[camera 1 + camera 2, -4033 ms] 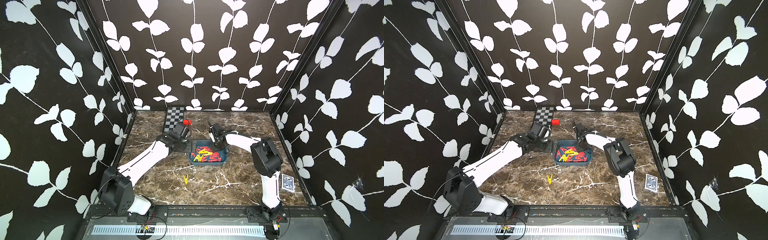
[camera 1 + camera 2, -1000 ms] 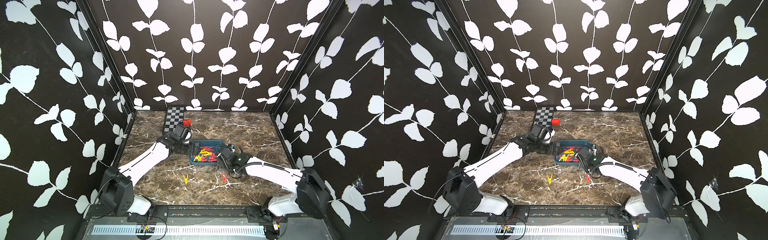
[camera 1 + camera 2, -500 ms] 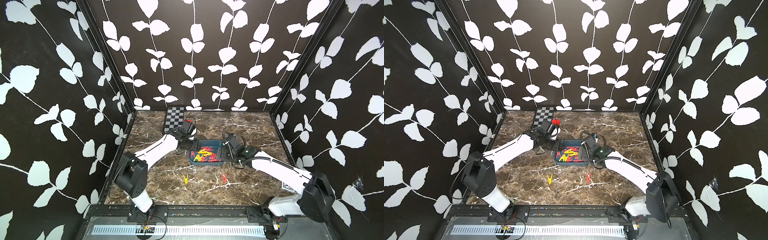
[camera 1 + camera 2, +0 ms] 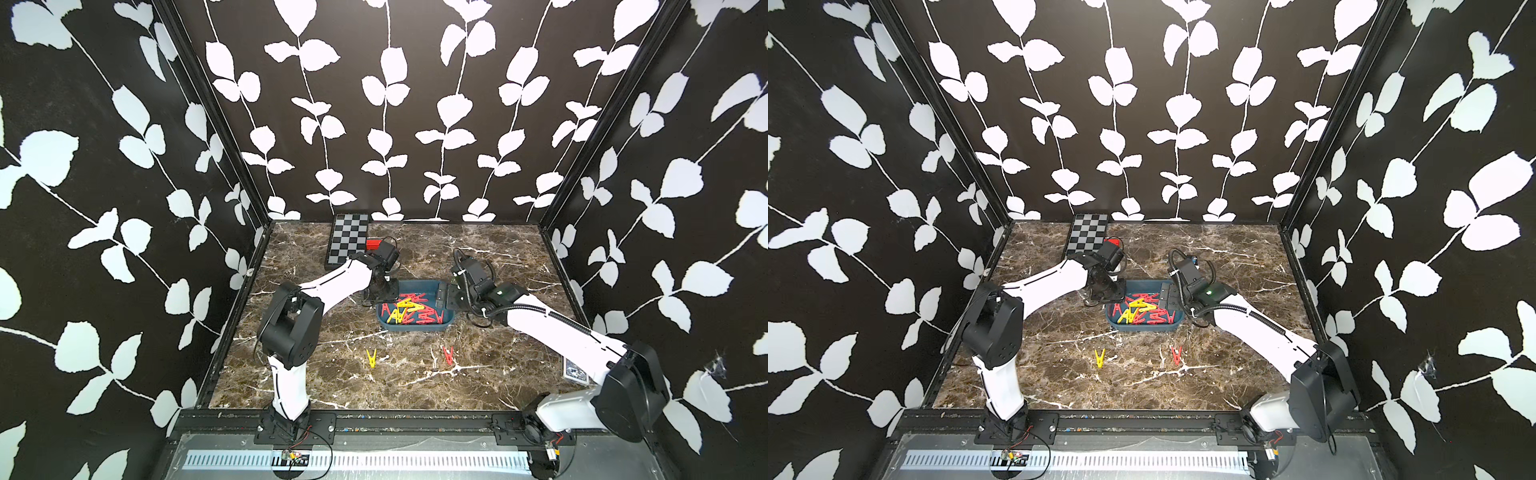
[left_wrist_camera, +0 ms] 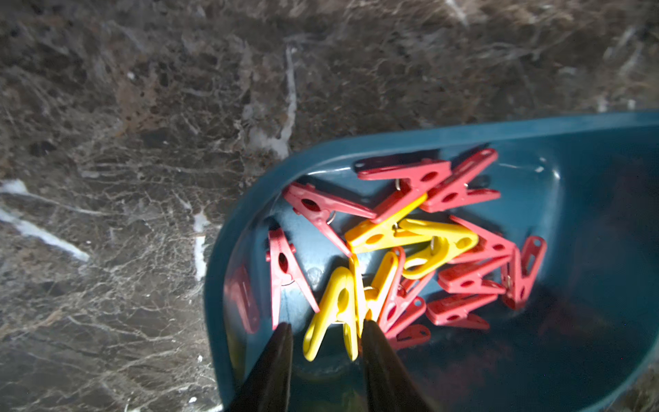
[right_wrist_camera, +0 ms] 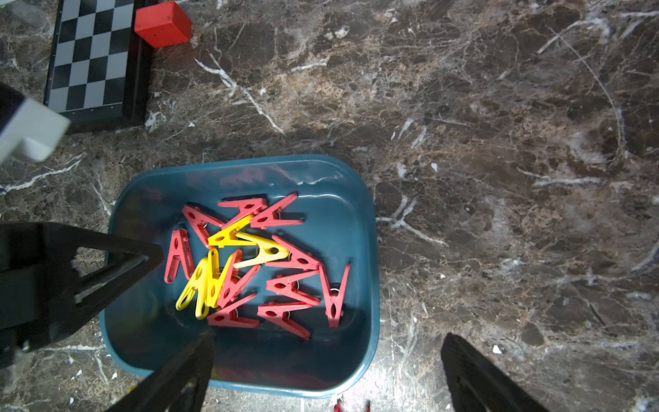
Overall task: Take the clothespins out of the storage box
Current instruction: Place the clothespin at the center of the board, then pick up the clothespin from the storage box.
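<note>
Left gripper (image 5: 326,330) reaches over the storage box (image 5: 463,132), jaws narrowed above a yellow clothespin (image 5: 330,310) but not yet clamped, likely to lift it from the piled clothespins (image 4: 409,309); right gripper (image 6: 328,337) hovers wide open at the box's other end, probably awaiting its turn.

leaf-print walls (image 4: 415,62), brown marble floor (image 4: 386,386)

Tray (image 4: 415,329) is crowded: the left gripper (image 5: 324,326) is over its left end with nothing between its fingers. The right gripper (image 6: 328,337) hangs spread wide across the right wall, and the peg pile (image 4: 409,309) fills the middle. The marble table (image 4: 498,249) in front is open apart from a loose yellow peg (image 4: 371,358) and a loose red peg (image 4: 448,355). The checkered board (image 4: 348,239) and red block (image 4: 372,242) hog the back-left corner; the back right is bare.
</note>
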Action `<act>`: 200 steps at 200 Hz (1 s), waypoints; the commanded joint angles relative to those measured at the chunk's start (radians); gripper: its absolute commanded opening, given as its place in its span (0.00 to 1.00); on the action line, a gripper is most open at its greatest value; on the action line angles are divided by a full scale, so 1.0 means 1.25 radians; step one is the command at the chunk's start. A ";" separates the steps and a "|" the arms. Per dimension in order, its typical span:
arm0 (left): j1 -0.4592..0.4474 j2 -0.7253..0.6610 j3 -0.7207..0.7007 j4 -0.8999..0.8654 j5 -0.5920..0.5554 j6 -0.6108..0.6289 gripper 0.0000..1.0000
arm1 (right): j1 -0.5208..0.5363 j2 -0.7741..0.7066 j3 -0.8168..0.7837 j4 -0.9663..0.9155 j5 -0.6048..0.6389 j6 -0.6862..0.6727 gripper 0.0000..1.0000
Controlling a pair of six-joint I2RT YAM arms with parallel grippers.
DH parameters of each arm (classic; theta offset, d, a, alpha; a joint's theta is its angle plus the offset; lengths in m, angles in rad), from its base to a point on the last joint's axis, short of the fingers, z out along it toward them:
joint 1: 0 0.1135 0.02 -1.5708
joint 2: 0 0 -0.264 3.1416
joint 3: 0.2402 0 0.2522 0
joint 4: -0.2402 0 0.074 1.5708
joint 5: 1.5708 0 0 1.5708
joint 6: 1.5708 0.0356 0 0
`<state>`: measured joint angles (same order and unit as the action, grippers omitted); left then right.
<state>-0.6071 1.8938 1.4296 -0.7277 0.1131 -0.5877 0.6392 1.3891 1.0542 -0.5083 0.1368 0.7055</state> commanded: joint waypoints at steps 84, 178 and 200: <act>-0.018 0.104 0.107 -0.065 -0.037 -0.059 0.29 | -0.029 0.022 0.012 0.009 -0.033 -0.027 0.99; -0.022 0.170 0.151 -0.093 -0.076 -0.060 0.28 | -0.044 0.021 0.003 0.008 -0.045 -0.033 0.99; -0.022 0.181 0.168 -0.096 -0.080 -0.061 0.28 | -0.045 0.022 0.002 0.009 -0.048 -0.033 0.99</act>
<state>-0.6289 2.1124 1.6001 -0.8112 0.0418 -0.6594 0.5880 1.4075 1.0542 -0.5053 0.0849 0.6682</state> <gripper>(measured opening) 0.284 0.989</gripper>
